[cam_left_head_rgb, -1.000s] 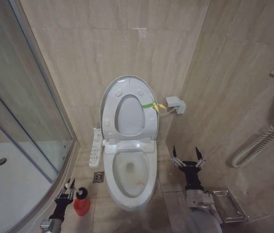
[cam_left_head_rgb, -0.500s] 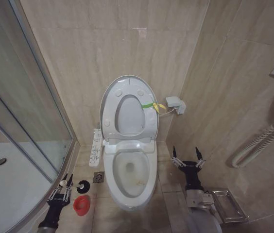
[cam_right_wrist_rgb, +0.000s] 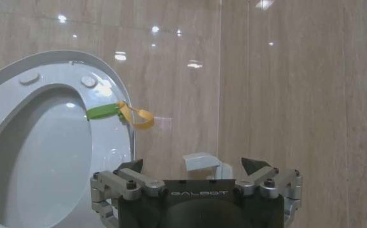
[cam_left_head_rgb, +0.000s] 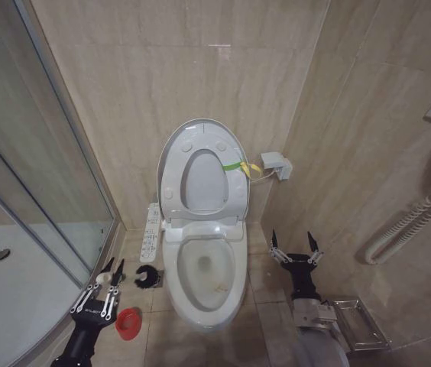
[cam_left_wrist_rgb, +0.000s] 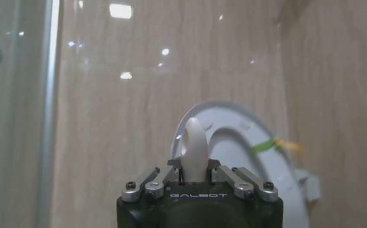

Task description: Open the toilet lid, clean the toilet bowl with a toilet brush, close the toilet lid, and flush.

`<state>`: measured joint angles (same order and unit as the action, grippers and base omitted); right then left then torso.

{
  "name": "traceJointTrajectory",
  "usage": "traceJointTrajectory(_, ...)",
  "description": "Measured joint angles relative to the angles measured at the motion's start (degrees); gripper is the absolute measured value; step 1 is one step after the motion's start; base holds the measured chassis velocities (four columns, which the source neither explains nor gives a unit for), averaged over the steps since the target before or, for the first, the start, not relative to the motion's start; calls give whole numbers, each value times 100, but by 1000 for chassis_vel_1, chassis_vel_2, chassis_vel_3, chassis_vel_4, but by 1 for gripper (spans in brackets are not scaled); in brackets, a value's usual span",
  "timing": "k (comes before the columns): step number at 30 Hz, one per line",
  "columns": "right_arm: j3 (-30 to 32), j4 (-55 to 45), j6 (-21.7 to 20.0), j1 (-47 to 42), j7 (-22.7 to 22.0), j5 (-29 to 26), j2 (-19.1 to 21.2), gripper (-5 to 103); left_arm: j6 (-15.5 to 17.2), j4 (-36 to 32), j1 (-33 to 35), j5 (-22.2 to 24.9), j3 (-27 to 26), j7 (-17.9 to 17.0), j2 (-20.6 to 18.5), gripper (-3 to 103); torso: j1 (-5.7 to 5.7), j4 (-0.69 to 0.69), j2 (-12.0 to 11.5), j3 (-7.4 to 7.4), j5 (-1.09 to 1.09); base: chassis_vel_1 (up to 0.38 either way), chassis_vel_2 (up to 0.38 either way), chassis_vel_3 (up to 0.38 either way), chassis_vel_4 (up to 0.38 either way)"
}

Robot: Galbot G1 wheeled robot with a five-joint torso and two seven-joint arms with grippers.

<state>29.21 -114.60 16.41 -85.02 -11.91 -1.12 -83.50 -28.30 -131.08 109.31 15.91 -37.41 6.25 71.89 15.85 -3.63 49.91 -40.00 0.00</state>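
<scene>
The left gripper (cam_left_head_rgb: 109, 277) is clamped on the toilet brush (cam_left_head_rgb: 145, 277), whose white handle shows between its fingers in the left wrist view and whose dark bristle head points toward the toilet bowl (cam_left_head_rgb: 205, 269), just beside the bowl's left rim. The toilet lid (cam_left_head_rgb: 200, 170) stands raised. The red holder (cam_left_head_rgb: 128, 323) sits on the floor below. The right gripper (cam_left_head_rgb: 295, 252), spread and empty, waits right of the bowl.

Glossy beige marble-look wall tiles (cam_left_head_rgb: 277, 76); matching beige floor tiles (cam_left_head_rgb: 265, 306); curved glass shower enclosure (cam_left_head_rgb: 24, 153), left of frame; white corrugated hose (cam_left_head_rgb: 406, 225), right.
</scene>
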Motion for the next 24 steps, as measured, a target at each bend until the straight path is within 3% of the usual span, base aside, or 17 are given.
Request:
traceJointTrajectory(4, 0, 0, 0, 0, 0, 0, 0, 100, 49, -186, -136, 43, 45, 108, -104, 23, 0, 0, 0, 0, -1, 0, 0, 0, 0)
traceJointTrajectory(9, 0, 0, 0, 0, 0, 0, 0, 100, 155, -105, -449, 452, 109, 245, -419, 23, 0, -1, 0, 0, -1, 0, 0, 0, 0)
traceJointTrajectory(12, 0, 0, 0, 0, 0, 0, 0, 100, 161, 196, -830, 891, 188, 418, -792, 23, 0, 0, 0, -1, -2, 0, 0, 0, 0)
traceJointTrajectory(18, 0, 0, 0, 0, 0, 0, 0, 100, 150, 776, -1534, 1313, 491, 567, -1314, 23, 0, 0, 0, -1, -3, 0, 0, 0, 0)
traceJointTrajectory(24, 0, 0, 0, -1, 0, 0, 0, 100, -45, 1660, -2702, 1766, 1252, 801, -1698, 23, 1, -1, 0, -1, -2, 0, 0, 0, 0)
